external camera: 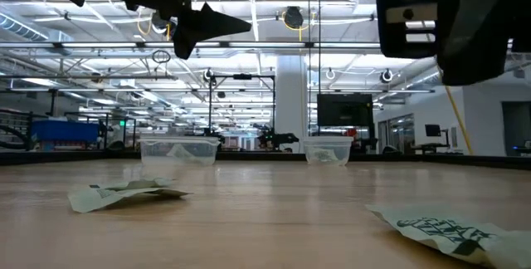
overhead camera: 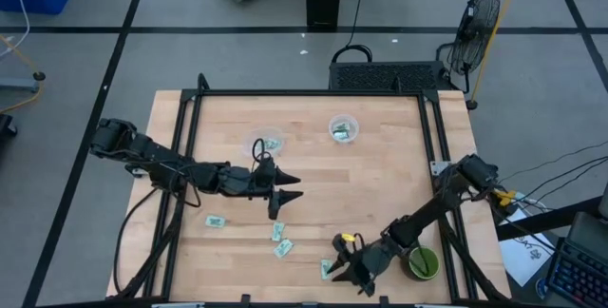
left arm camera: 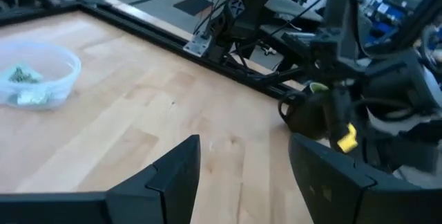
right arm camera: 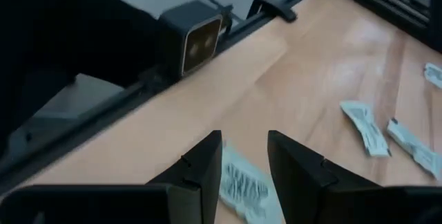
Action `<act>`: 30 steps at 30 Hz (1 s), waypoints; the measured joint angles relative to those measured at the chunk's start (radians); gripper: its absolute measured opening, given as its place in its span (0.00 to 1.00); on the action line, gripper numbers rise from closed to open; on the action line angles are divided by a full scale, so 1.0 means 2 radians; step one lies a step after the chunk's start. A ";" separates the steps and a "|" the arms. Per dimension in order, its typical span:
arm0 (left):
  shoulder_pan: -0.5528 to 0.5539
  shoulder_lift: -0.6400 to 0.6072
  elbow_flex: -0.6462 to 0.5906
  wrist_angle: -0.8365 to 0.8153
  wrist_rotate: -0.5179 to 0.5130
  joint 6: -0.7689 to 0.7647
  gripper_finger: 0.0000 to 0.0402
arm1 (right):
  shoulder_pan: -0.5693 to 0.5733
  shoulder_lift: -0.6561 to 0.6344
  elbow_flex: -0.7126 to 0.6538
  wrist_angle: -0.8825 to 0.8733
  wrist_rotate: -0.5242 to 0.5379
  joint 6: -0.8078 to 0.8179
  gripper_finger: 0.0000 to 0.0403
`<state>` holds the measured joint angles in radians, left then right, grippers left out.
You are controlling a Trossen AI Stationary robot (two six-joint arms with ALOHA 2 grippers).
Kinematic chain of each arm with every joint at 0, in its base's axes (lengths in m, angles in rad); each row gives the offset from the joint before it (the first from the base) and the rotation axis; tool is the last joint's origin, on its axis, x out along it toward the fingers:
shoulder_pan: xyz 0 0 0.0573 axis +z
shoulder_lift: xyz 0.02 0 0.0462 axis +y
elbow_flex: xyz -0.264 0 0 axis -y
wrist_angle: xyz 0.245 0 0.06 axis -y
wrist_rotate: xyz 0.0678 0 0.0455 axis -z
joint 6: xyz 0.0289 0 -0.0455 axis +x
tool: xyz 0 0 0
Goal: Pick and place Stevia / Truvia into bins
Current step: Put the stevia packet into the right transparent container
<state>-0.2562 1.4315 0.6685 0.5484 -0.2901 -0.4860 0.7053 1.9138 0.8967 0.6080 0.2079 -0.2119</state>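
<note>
R gripper (right arm camera: 243,156) jaws apart over pale green-white paper sachet (right arm camera: 243,182), not gripping; L gripper (overhead camera: 290,186) agape mid-table, empty.

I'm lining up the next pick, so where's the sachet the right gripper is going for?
In the high view the sachet lies near the table's front edge, just left of the open right gripper, with the green mug on the gripper's right.

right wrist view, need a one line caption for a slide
Right gripper open over a Truvia sachet near the table's edge.
</note>
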 joint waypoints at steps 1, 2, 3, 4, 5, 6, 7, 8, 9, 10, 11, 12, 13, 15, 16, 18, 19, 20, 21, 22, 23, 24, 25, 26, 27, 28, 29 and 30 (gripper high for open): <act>0.000 0.000 0.000 0.000 0.000 -0.008 0.56 | 0.002 0.006 0.008 -0.002 0.001 0.004 0.27; -0.001 0.000 0.000 0.000 0.000 -0.015 0.56 | 0.004 0.011 0.017 -0.006 0.002 0.009 0.27; -0.003 0.000 0.000 -0.001 -0.001 -0.020 0.56 | 0.005 0.018 0.025 -0.010 0.002 0.013 0.27; -0.005 0.000 0.000 -0.002 -0.001 -0.023 0.56 | 0.005 0.026 0.032 -0.011 0.002 0.017 0.27; -0.008 0.000 0.000 -0.002 -0.001 -0.024 0.56 | 0.005 0.033 0.037 -0.011 0.001 0.020 0.27; -0.013 0.000 0.000 -0.003 -0.001 -0.024 0.56 | 0.005 0.039 0.039 -0.016 0.002 0.021 0.27; -0.016 0.000 0.000 -0.003 -0.003 -0.023 0.56 | 0.005 0.045 0.040 -0.018 0.002 0.022 0.27; -0.020 0.000 0.000 -0.003 -0.005 -0.022 0.56 | 0.005 0.049 0.042 -0.019 0.003 0.022 0.27; -0.024 0.000 0.000 -0.003 -0.009 -0.022 0.56 | 0.005 0.050 0.043 -0.022 0.009 0.022 0.27; -0.027 0.000 0.000 -0.003 -0.013 -0.022 0.56 | 0.006 0.049 0.043 -0.028 0.016 0.023 0.27; -0.030 0.000 0.000 -0.003 -0.016 -0.022 0.56 | 0.006 0.048 0.043 -0.031 0.020 0.027 0.27; -0.033 0.000 0.000 -0.003 -0.017 -0.020 0.56 | 0.006 0.048 0.043 -0.037 0.030 0.034 0.27; -0.035 0.000 0.000 -0.002 -0.018 -0.018 0.56 | 0.006 0.048 0.043 -0.046 0.039 0.040 0.27; -0.039 0.000 0.000 -0.001 -0.018 -0.013 0.56 | 0.007 0.049 0.043 -0.059 0.039 0.049 0.27; -0.040 0.000 0.000 -0.001 -0.018 -0.010 0.56 | 0.007 0.049 0.043 -0.062 0.039 0.054 0.27; -0.042 0.000 0.000 -0.001 -0.018 -0.006 0.56 | 0.010 0.049 0.043 -0.062 0.040 0.062 0.27; -0.042 0.000 0.000 -0.001 -0.018 -0.005 0.56 | 0.012 0.049 0.043 -0.061 0.040 0.063 0.27; -0.042 0.000 0.000 -0.001 -0.018 -0.003 0.56 | 0.015 0.049 0.043 -0.061 0.040 0.062 0.27; -0.041 0.000 0.000 -0.001 -0.018 -0.002 0.56 | 0.017 0.049 0.043 -0.061 0.040 0.061 0.27; -0.041 0.000 0.000 -0.001 -0.019 0.001 0.56 | 0.019 0.049 0.043 -0.060 0.040 0.061 0.27; -0.040 0.000 0.000 -0.001 -0.024 0.005 0.56 | 0.019 0.049 0.043 -0.061 0.039 0.062 0.27; -0.040 0.000 0.000 -0.001 -0.029 0.007 0.56 | 0.020 0.049 0.043 -0.064 0.039 0.065 0.27; -0.040 0.000 0.000 -0.001 -0.035 0.007 0.56 | 0.020 0.049 0.043 -0.068 0.040 0.070 0.27; -0.039 0.000 0.000 -0.001 -0.040 0.007 0.56 | 0.019 0.049 0.043 -0.073 0.042 0.074 0.27; -0.039 0.000 0.000 -0.001 -0.045 0.007 0.56 | 0.019 0.049 0.043 -0.075 0.046 0.076 0.27; -0.039 0.000 0.000 -0.001 -0.050 0.007 0.56 | 0.019 0.049 0.043 -0.076 0.055 0.079 0.27; -0.039 0.000 0.000 -0.001 -0.052 0.007 0.56 | 0.017 0.049 0.043 -0.077 0.060 0.082 0.27; -0.039 0.000 0.000 -0.001 -0.052 0.007 0.56 | 0.017 0.049 0.043 -0.077 0.065 0.083 0.27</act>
<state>-0.3337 1.4319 0.6685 0.5465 -0.3943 -0.4721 0.7385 2.0109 0.9825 0.4541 0.3372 -0.0454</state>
